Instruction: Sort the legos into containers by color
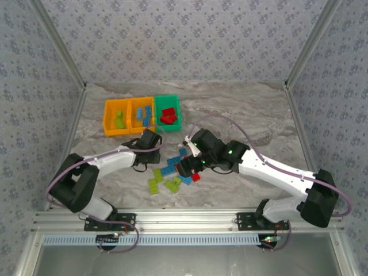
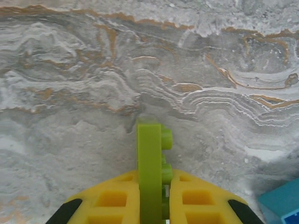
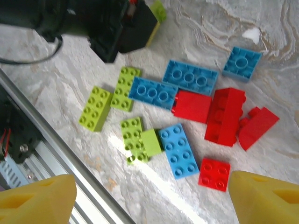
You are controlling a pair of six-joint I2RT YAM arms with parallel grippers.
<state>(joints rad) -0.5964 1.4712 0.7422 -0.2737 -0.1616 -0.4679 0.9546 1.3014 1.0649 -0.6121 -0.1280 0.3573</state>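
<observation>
clearly a lab test enclosure. walled in by patterned panels [image 1: 184,40] on aluminium framing [image 1: 190,219]. floored with a marble-print tabletop [image 1: 247,109].

Left gripper [image 2: 152,191] fingers [image 2: 112,200] clamped on an upright lime brick [image 2: 148,149]. Right gripper [image 3: 152,200] fingers spread wide. Both arms reach inward.

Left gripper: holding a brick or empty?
Holding. The left gripper is shut on a lime green brick, which stands on edge, clamped between its yellow fingers.
</observation>
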